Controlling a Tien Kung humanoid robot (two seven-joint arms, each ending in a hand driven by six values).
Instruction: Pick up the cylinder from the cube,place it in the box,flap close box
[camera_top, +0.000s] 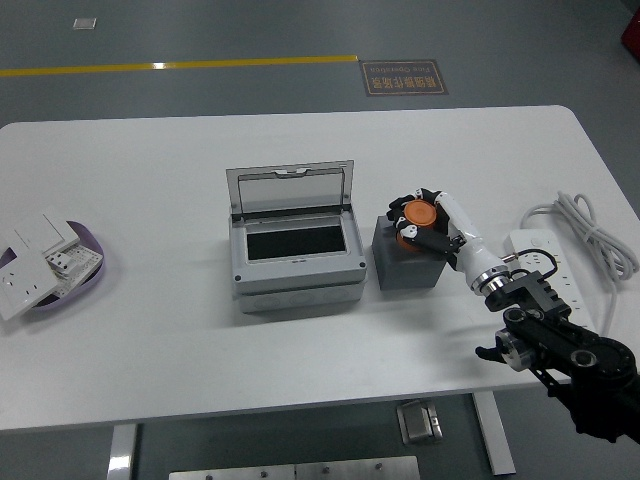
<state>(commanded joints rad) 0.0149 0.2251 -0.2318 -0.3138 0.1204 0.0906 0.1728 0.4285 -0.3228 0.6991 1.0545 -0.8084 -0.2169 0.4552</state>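
1. Fingers of the robot's right hand (432, 222), white with black joints, were curled around the small orange cylinder (418, 214), clamping it from the right and above.
2. That cylinder sat on top of the dark grey cube (408, 268), near its middle, and whether it had left the surface could not be told.
3. Just left of the cube, a narrow strip of table between them, stood the grey rectangular box (297, 270) with its clear hinged lid (291, 189) raised upright at the back and a dark interior showing.
4. Nothing lay between cube and box; the raised lid stood behind the opening, not over it.
5. Right of the hand, a white power strip (541, 263) with a coiled white cable (590, 228) lay on the white table (160, 340).
6. At the far left edge a purple shallow dish (85, 272) held white wall-socket plates (40, 255).
7. On the grey floor beyond the table ran a yellow line (180, 66), with a brown floor sign (403, 77) whose writing was too small to read.
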